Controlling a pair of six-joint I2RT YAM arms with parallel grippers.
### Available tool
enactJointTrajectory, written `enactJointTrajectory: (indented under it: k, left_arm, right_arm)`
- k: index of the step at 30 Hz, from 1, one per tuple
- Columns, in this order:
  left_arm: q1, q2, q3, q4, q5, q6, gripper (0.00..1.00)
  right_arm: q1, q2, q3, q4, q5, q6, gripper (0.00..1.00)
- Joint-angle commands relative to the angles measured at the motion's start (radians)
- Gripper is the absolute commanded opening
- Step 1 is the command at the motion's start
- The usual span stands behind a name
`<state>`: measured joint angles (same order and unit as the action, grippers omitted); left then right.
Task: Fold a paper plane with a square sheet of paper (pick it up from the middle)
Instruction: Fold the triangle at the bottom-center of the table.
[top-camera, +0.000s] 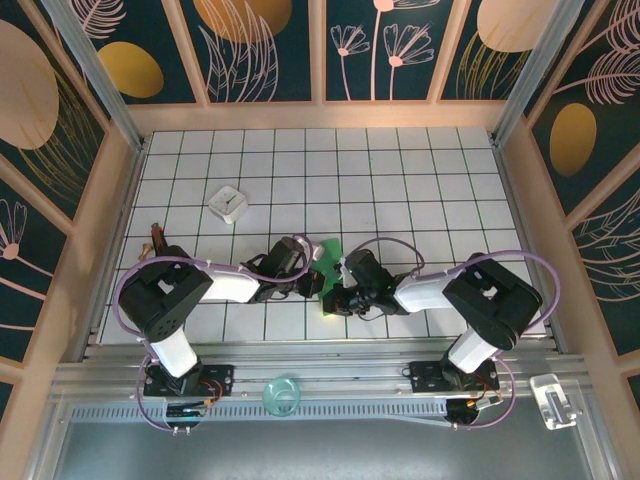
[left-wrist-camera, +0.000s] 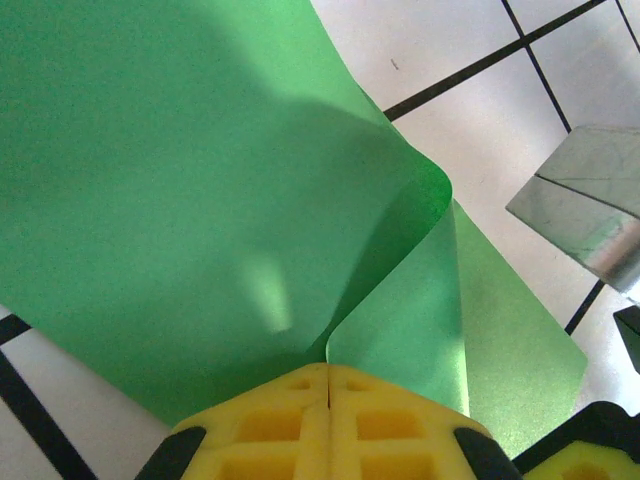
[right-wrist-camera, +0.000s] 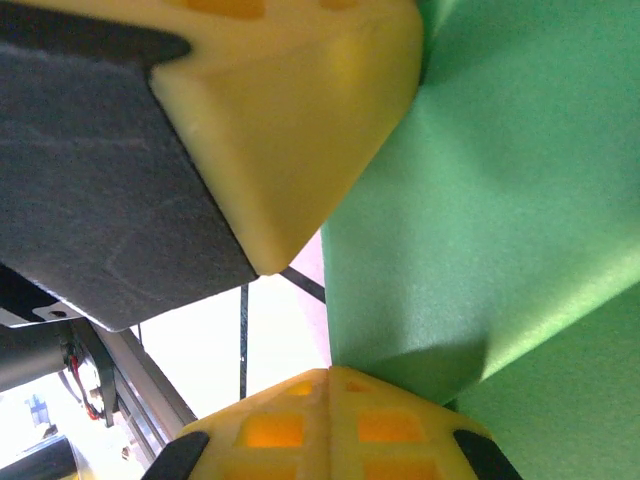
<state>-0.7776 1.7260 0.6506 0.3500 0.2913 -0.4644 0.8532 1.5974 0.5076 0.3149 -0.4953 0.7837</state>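
The left gripper (left-wrist-camera: 328, 375) and right gripper (right-wrist-camera: 330, 378) are both clamping the square sheet of paper (left-wrist-camera: 180, 200), which is bulging just beyond their closed fingers (left-wrist-camera: 265, 425); pulling apart is probably risking a tear.

Bright, even light covers the white tiled table (top-camera: 400, 170). Close up, the thin bright-green paper sheet (left-wrist-camera: 150, 250) carries a broad soft shadow and a pale glare patch.

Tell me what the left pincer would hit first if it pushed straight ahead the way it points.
The green sheet that the left pincer is shut on: it bulges right in front of the tips. Past it probably the tiled table, though depth is unclear.
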Motion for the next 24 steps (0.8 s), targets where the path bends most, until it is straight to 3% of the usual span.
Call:
enactJointTrajectory:
  k: [1, 24]
  left_arm:
    - [0.006, 0.026, -0.020, -0.076, -0.019, 0.023, 0.00]
    - [0.007, 0.033, -0.016, -0.081, -0.038, 0.025, 0.00]
  right_arm:
    - [0.016, 0.011, -0.035, -0.028, 0.026, -0.007, 0.02]
    - [0.107, -0.062, -0.072, -0.105, 0.035, 0.016, 0.00]
